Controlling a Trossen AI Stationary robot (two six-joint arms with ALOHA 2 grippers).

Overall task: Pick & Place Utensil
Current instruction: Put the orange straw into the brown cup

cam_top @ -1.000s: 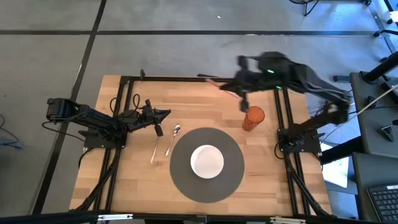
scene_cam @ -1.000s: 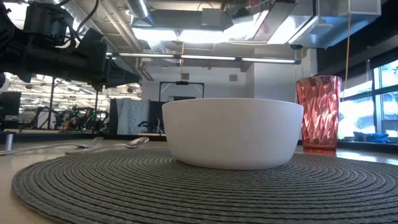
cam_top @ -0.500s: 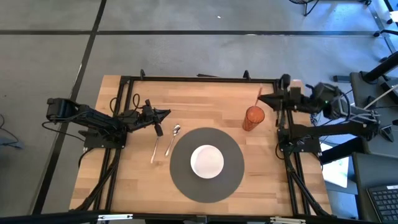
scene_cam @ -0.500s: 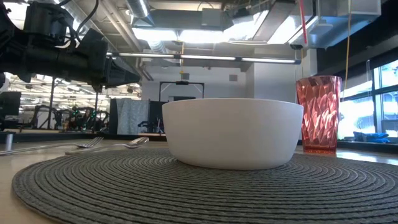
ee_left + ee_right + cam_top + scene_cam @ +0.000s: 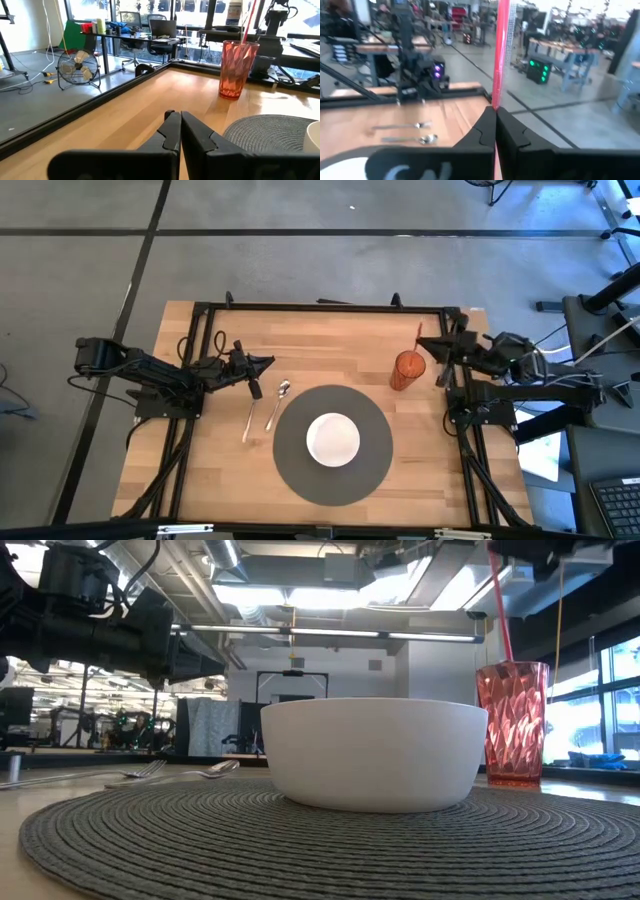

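1. Wooden worktop [image 5: 330,340] framed by black rails, standing on a grey floor; the low view looks past it into an open workshop with ceiling ducts and windows.
2. Round grey mat [image 5: 333,443] near the front middle of the worktop, with a white bowl [image 5: 333,438] at its centre.
3. Fork [image 5: 247,423] and spoon [image 5: 278,402] lying side by side on the bare wood just left of the mat, close together; whether they touch cannot be told.
4. Red faceted cup [image 5: 407,369] standing upright beyond the mat's right edge, apart from the bowl.
5. Red straw [image 5: 499,602] slanting down into the cup, its lower end inside the cup and its upper part rising toward the right hand.
6. Right hand [image 5: 441,356] just right of the cup and above its rim, at the worktop's right rail; the right wrist view shows its dark fingers [image 5: 480,131] pressed together on the straw, which stands up between them.
7. Left hand [image 5: 257,366] hanging over the worktop's left side, just behind the fork and spoon and clear of both; the left wrist view shows its two fingers [image 5: 172,134] pressed together with nothing between them, pointing across the wood toward the cup.
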